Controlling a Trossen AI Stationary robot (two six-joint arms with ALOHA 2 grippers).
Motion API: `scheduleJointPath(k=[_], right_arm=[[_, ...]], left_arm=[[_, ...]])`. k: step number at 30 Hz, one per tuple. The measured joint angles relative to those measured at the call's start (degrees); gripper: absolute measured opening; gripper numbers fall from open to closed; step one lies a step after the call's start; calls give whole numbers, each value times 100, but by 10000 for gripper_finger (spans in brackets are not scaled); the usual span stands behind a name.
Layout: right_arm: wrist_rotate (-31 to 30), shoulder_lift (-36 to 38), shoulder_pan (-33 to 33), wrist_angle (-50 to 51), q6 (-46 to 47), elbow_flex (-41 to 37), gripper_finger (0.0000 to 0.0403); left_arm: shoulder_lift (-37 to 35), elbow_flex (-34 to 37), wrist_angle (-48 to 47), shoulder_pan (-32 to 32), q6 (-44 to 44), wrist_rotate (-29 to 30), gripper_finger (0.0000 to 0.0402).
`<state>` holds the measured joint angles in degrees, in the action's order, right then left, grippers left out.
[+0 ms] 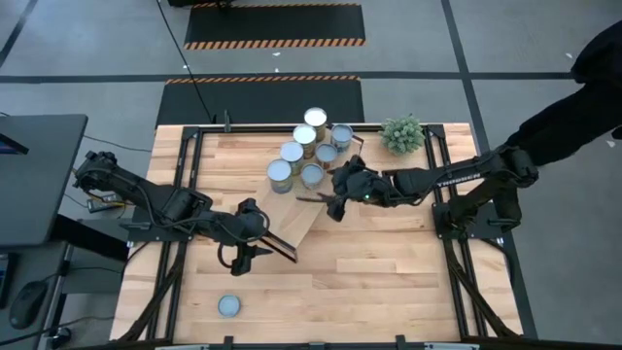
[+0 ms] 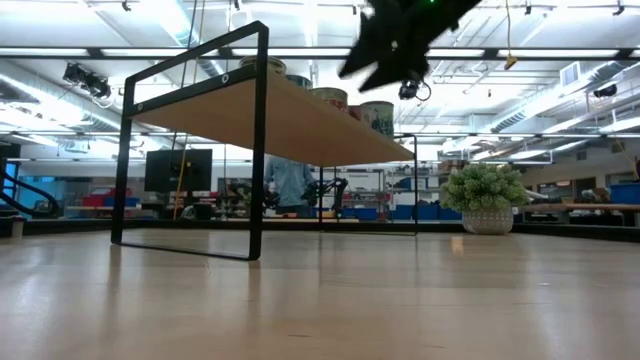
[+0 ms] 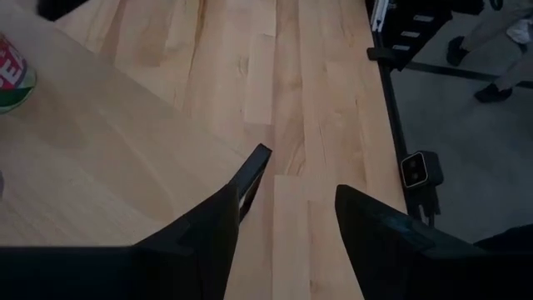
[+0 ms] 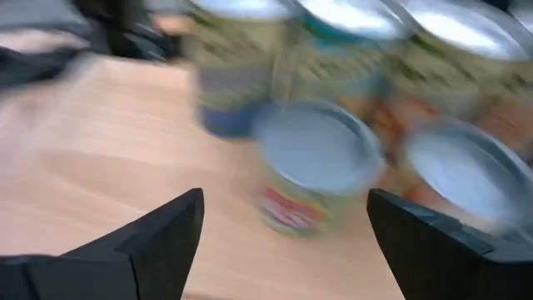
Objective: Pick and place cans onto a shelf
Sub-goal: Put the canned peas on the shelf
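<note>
From above, my right tool [image 1: 339,199] hovers empty, fingers apart, beside seven cans [image 1: 296,156] crowding the shelf [image 1: 292,209], so a careless swing could topple them. Left wrist view: my left tool [image 3: 287,212], also apart and empty, sits off the shelf's corner and could clip it, while one can [image 1: 228,306] waits on the surface [image 1: 389,272].

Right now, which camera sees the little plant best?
The low view: the plant shows whole from the side, leafy top and pale pot, on the table beyond the shelf. The high view shows only its leafy top from above, by the table's far edge. Neither wrist view shows it.
</note>
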<state>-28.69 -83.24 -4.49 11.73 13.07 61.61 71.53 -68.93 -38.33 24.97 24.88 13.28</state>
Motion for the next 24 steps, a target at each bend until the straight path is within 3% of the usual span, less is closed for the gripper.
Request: scheduleJointPath(k=[9,17,24], right_arm=[[1265,-193,-172,-682,-424,-40,344],[1296,-872,-167,-480,-495,445,344],[659,-1053,-154,377,-348,907,332]], left_arm=[[0,0,-6,0,-10,-2,205],[-2,0,-37,-4,-52,-2,205],[-2,-2,-58,-4,-46,-2,205]])
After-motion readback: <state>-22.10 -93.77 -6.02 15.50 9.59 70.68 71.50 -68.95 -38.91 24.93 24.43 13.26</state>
